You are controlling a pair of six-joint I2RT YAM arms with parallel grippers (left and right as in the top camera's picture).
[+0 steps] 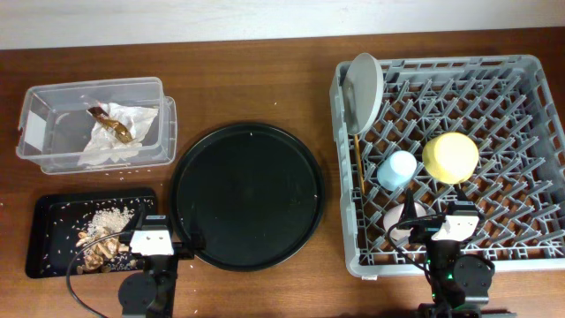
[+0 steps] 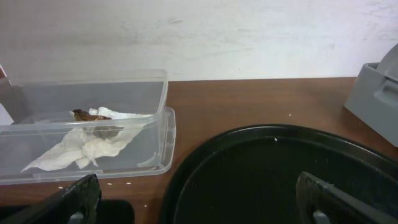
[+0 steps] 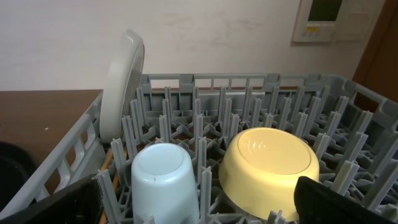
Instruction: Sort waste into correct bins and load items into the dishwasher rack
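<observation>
The grey dishwasher rack [image 1: 512, 79] holds the grey-white plate [image 1: 363, 88] upright at its back left, the light-blue cup [image 1: 397, 169] and yellow bowl [image 1: 450, 157] upside down, wooden chopsticks [image 1: 357, 168] along its left side, and the pink cup [image 1: 399, 221] partly hidden under my right arm. The white napkin with brown scrap [image 1: 116, 131] lies in the clear tub [image 1: 53, 102]. Food scraps [image 1: 104, 234] lie in the flat black tray [image 1: 53, 256]. My left gripper [image 2: 199, 208] is open and empty by that tray. My right gripper [image 3: 196, 211] is open and empty over the rack's front.
A large round black tray [image 1: 247, 194] sits in the middle between the bins and the rack; in the left wrist view [image 2: 273, 168] it lies just ahead of my fingers. Crumbs dot the wood near the flat tray. A wall panel [image 3: 326, 18] hangs behind.
</observation>
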